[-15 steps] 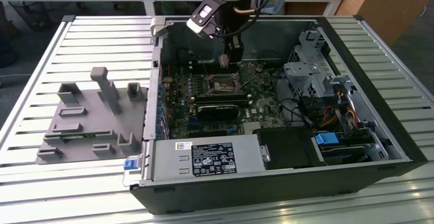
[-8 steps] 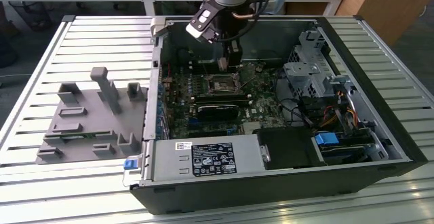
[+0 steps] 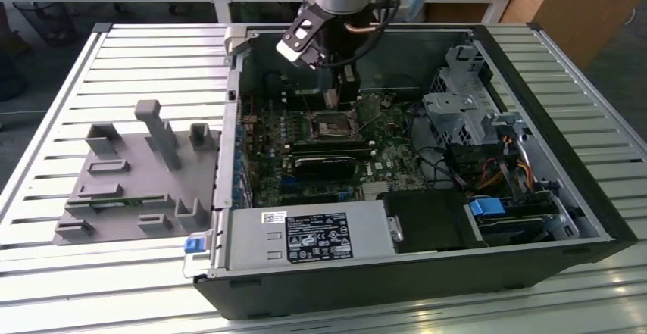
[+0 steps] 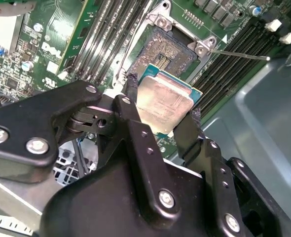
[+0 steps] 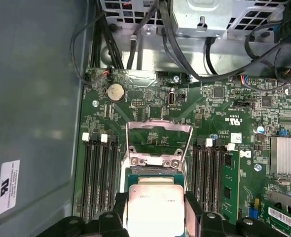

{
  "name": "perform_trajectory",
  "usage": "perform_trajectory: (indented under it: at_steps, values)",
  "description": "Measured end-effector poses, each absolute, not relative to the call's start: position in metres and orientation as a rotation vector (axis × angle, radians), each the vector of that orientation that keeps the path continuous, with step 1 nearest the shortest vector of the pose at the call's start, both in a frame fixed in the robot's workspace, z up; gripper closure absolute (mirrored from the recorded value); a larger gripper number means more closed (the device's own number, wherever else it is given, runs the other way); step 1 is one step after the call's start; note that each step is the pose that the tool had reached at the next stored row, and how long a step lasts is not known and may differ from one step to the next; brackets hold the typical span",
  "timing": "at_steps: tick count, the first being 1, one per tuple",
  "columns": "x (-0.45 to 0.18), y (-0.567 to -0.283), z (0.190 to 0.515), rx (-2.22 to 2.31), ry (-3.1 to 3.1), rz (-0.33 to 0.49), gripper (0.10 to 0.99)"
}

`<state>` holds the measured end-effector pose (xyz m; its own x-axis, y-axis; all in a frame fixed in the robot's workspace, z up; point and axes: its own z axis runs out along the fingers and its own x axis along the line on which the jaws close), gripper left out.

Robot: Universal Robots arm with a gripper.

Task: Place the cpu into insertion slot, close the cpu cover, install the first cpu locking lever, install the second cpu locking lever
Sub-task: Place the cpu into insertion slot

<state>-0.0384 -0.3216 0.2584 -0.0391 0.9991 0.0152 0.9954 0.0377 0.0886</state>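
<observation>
In both wrist views my gripper [image 4: 161, 109] [image 5: 156, 210] is shut on the cpu [image 4: 166, 100] [image 5: 155, 207], a pale silvery square chip pinched at two opposite edges by the black fingers [image 4: 130, 96]. The cpu hangs just off the insertion slot [image 4: 164, 49], a dark square socket in the green board, and overlaps its near edge. The cpu cover [image 5: 159, 159] stands flipped open beyond the slot as a thin metal frame. A thin locking lever [image 4: 239, 55] sticks out beside the socket. In the exterior view the gripper [image 3: 347, 101] is low inside the case, right over the slot [image 3: 332, 125].
Long black memory slots [image 5: 101, 173] [image 4: 234, 66] flank the socket on both sides. A black card [image 3: 326, 160] lies just in front of the slot, with the grey labelled power supply [image 3: 303, 237] nearer the camera. A drive cage [image 3: 460, 114] and cables [image 3: 501, 175] crowd the exterior view's right. A grey fixture [image 3: 132, 175] sits outside the case.
</observation>
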Motion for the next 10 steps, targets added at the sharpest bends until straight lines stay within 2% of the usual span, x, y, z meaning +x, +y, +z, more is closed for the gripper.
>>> perform_trajectory:
  at_steps: [10]
  values:
    - [-0.0426, -0.3225, 0.2515, 2.142, 2.226, 0.115, 0.545]
